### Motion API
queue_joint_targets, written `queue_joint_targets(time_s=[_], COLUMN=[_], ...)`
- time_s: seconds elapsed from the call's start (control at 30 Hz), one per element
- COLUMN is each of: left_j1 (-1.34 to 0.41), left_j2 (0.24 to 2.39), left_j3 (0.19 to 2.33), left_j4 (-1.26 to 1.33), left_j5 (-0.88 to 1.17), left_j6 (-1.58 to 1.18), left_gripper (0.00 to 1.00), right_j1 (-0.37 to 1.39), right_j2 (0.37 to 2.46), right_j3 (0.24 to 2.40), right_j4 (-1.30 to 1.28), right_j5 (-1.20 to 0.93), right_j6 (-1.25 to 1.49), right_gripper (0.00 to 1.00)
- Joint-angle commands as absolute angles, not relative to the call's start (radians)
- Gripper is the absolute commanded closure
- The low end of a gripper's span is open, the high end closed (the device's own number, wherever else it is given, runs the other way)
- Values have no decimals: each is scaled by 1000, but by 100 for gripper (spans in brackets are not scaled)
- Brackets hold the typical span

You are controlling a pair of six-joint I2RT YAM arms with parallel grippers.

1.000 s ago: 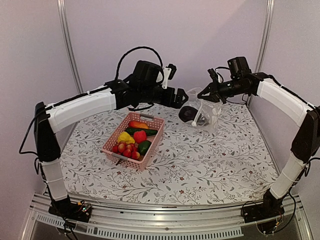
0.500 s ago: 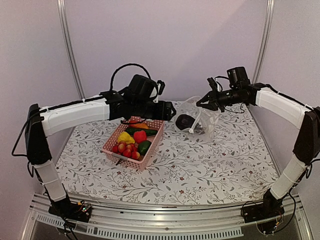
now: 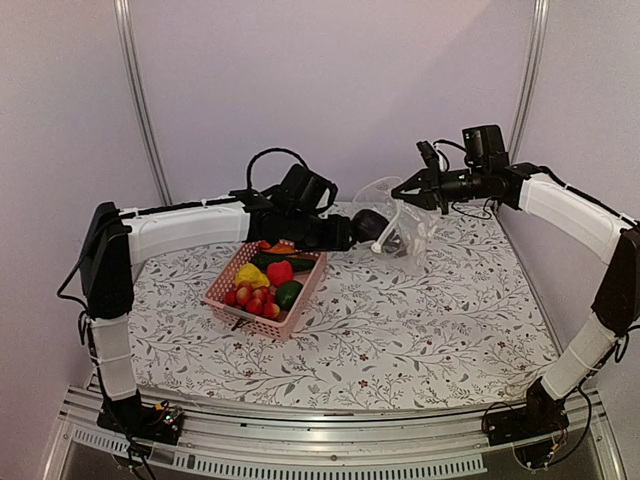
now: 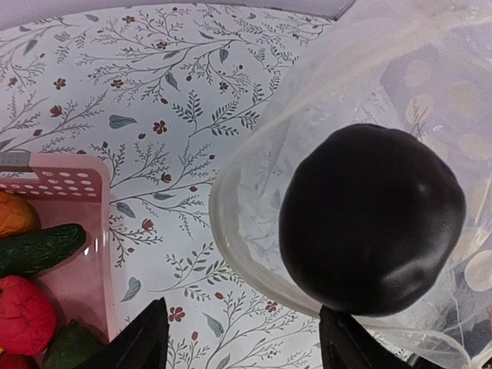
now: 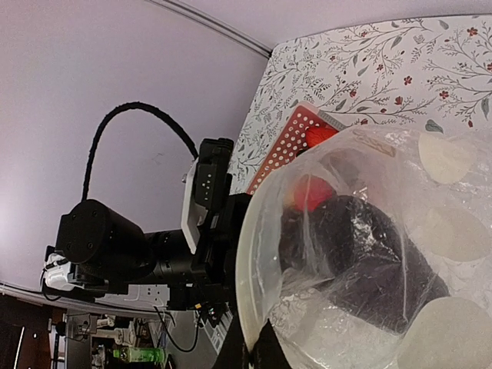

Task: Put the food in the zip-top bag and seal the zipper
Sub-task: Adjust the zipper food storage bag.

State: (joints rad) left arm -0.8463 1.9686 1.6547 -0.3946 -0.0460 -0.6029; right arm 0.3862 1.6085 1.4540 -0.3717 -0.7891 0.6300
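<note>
Purple-black eggplant (image 4: 373, 219) sits inside the mouth of the bag (image 4: 323, 100), just beyond my left gripper (image 4: 246, 342), whose jaws stand wide apart with nothing between them. Over the last second my left arm has dropped from just above the bag's mouth to the level of the bag's rim. My right gripper (image 3: 408, 188) has kept that rim pinched and held up over the table (image 3: 430, 330). I judge the first piece delivered. The rest of the food (image 3: 268, 283) waits in the basket, so many trips remain before sealing. Whether the eggplant lies deep or only at the lip I cannot tell. My right jaws are cut off at the wrist view's bottom edge, and I cannot pick out the zipper in the crinkled plastic
</note>
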Motion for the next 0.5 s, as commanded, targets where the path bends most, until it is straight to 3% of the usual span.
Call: queue_joint_targets(time_s=[0.0, 0.27, 0.4, 0.47], left_j1=[-803, -759, -750, -747], left_j2=[2006, 2028, 2050, 2053], left_j3=[1665, 1605, 1615, 1610], left_j4=[-308, 34, 105, 110], left_j5=[43, 289, 369, 365], left_j6=[-669, -705, -746, -755], left_gripper=[35, 42, 52, 53], right_j1=[390, 387, 385, 384], right_j2=[1567, 1551, 1552, 1552], right_j3=[1483, 1499, 1499, 1499], right_j4=[-345, -345, -336, -329], right_j5=[-818, -827, -824, -821], right_j6=[650, 663, 669, 673], right_gripper=[100, 100, 100, 100])
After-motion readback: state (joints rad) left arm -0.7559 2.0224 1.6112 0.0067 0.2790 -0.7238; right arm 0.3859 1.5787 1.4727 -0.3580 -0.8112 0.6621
